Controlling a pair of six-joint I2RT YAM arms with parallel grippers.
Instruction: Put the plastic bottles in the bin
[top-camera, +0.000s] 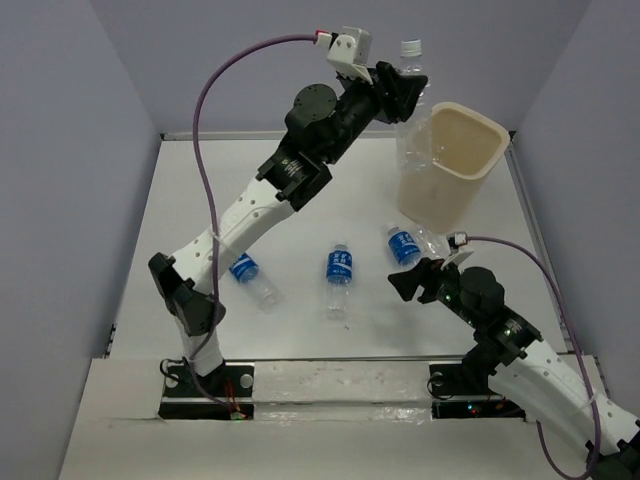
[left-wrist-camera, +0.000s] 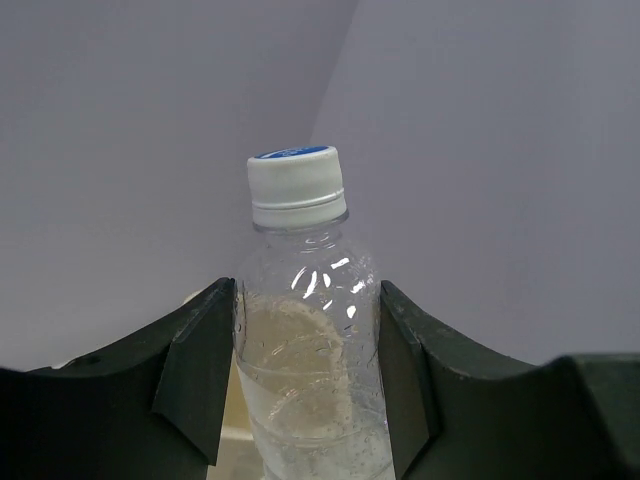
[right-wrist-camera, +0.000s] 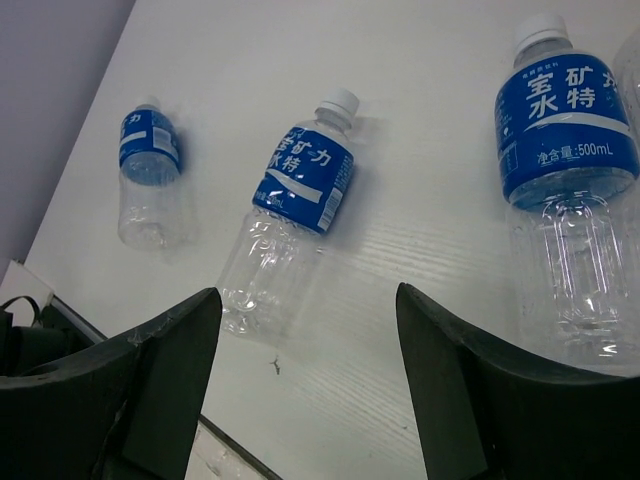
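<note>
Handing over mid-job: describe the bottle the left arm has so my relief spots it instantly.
Find the cream bin at the table's far right. Beside its rim, the left gripper holds a clear bottle in the air. It is the only one upright, white cap up; the other four bottles lie flat on the table.

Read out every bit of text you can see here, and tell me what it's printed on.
"宝矿力水特" and "净含量:500mL": blue label of the nearest bottle.
"矿力水特", partly hidden: label of the middle bottle.
The farthest bottle label and the blue print on the cap of the held bottle are unreadable.
</note>
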